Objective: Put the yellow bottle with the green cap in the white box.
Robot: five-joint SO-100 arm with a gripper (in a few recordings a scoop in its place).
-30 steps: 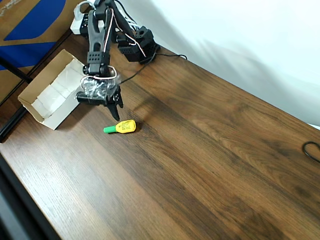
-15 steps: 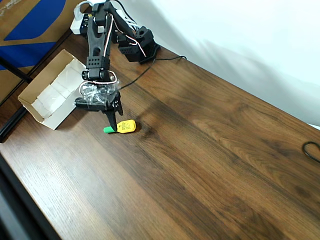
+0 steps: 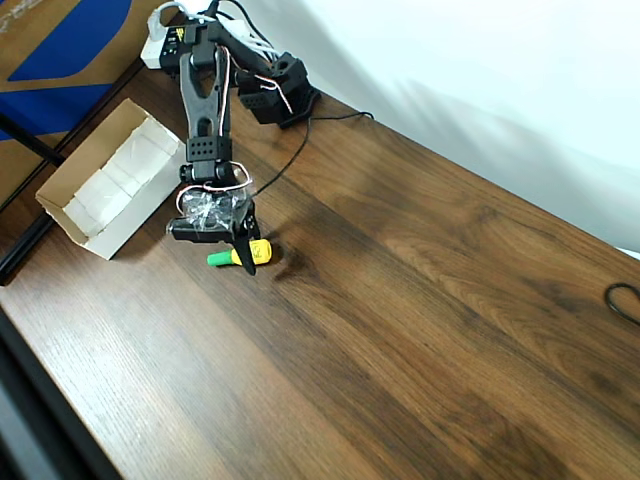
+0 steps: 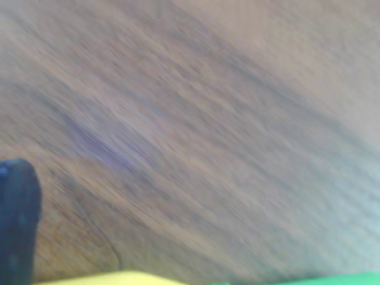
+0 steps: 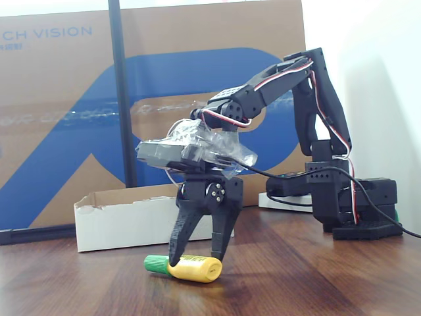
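Lying on its side on the bench (image 5: 342, 289), the yellow bottle (image 5: 195, 268) sits right under the hand (image 5: 197, 257), whose fingers stand spread, one tip down on each side of the yellow body, green cap poking out left. The white box (image 5: 125, 217) waits behind.

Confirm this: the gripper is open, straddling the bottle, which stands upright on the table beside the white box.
Not quite: the bottle lies on its side, not upright, as the fixed view shows. The rest holds: the open gripper straddles it on the table, with the white box nearby.
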